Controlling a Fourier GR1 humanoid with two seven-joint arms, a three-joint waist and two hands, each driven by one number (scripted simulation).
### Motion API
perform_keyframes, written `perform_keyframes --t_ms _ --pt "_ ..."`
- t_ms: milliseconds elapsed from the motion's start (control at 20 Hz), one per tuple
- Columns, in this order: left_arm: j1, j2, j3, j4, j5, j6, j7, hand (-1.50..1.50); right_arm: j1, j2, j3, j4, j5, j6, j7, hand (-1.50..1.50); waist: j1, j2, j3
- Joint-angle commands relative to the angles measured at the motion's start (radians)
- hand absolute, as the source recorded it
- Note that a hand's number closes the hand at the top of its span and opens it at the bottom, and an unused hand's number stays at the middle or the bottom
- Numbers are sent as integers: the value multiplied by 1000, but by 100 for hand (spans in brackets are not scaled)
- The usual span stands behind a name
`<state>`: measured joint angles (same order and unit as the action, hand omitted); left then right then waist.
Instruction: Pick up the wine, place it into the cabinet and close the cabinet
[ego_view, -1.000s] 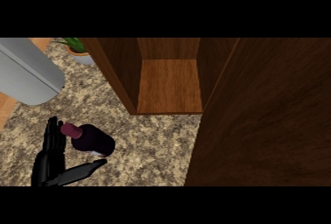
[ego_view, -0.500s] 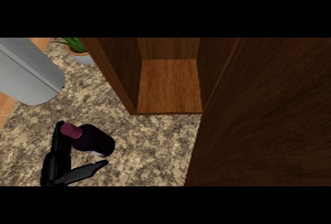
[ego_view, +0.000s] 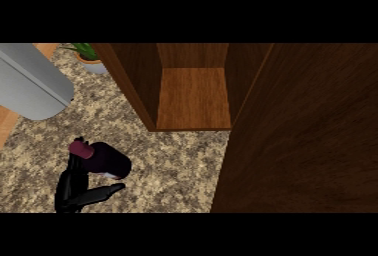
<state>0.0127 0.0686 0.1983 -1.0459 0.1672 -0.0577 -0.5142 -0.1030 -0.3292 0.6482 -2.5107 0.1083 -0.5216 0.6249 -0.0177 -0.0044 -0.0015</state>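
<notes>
One speckled granite counter (ego_view: 170, 170); wooden cabinet (ego_view: 193, 95) open; potted plant (ego_view: 88, 57) at back.

Kitchen: speckled granite counter (ego_view: 170, 165), open wooden cabinet (ego_view: 193, 95) standing on it with its door (ego_view: 303, 135) swung near-right, potted plant (ego_view: 87, 56) far left, grey rounded appliance (ego_view: 29, 82) at left.

One head view looks steeply down onto the counter (ego_view: 170, 165).

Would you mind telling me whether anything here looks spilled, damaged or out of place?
Nothing stands out. The wine bottle stands on the counter beside the open left hand, and the cabinet stands open.
</notes>
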Motion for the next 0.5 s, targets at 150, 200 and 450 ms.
perform_keyframes --t_ms 150,200,450 --pt "-45 16 10 112 2 -43 -69 -150 78 -38 85 -173 156 -14 16 -150 -2 0 0" --pt "-118 -22 18 244 -20 -10 -154 -150 41 -49 -11 -146 53 15 18 -150 -2 5 0" --pt "-115 -26 40 211 23 -28 -169 -150 22 -74 -17 -225 87 -8 98 -150 -4 0 -1"
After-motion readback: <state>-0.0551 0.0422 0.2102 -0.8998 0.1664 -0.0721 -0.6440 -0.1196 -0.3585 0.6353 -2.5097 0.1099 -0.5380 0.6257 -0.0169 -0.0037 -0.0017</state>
